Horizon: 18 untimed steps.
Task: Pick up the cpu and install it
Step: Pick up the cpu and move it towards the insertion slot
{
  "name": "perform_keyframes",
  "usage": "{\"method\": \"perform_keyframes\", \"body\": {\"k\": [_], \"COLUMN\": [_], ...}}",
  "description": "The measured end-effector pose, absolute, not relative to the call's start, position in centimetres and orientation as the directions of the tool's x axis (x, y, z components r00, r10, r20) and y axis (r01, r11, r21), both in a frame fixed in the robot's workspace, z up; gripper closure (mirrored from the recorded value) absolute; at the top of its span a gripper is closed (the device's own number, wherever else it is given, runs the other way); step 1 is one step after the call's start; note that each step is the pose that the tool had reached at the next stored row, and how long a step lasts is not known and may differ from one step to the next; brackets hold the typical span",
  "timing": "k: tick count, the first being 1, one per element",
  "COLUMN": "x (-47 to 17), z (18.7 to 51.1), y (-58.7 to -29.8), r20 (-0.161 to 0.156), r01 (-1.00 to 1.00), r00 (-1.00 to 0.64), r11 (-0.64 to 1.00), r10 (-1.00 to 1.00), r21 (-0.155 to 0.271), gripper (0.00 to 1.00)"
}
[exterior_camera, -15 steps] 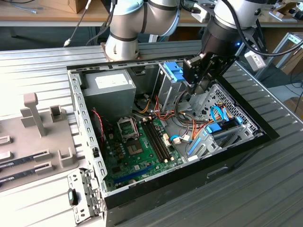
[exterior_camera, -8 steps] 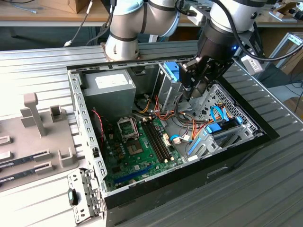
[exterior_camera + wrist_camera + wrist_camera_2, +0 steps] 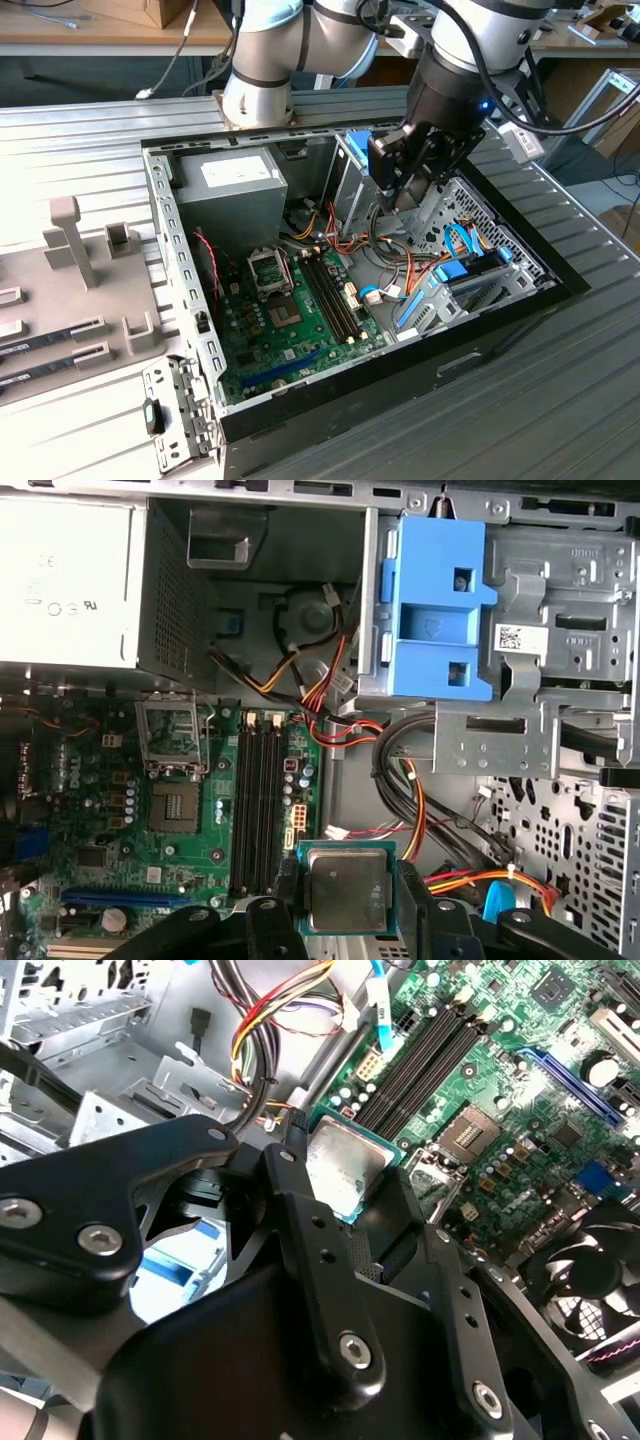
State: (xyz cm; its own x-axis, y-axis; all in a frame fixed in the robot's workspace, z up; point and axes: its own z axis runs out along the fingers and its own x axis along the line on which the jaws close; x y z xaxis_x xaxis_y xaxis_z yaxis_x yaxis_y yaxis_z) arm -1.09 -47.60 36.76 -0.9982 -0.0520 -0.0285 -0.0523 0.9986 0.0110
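Jaws pinch the cpu (image 3: 348, 890) between them, apparently edgewise.

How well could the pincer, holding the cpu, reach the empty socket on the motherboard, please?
Probably yes: the pincer grips the cpu, the socket lies uncovered, and the cables run clear of it.

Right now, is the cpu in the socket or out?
Out. The gripper holds the cpu by its edges, up off the board; the socket lies open and bare.

End effector (image 3: 397, 198) hovering inside open computer case (image 3: 165, 235), above cable bundle (image 3: 345, 240).
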Motion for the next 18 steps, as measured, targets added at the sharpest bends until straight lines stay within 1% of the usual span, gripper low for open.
{"method": "perform_keyframes", "body": {"k": [18], "x": [-3.5], "z": [35.7], "y": [-47.6], "r20": [-0.029], "r01": [-0.052], "r00": [-0.998], "r11": [0.999], "r10": [-0.052], "r21": [0.011], "gripper": [0.53]}}
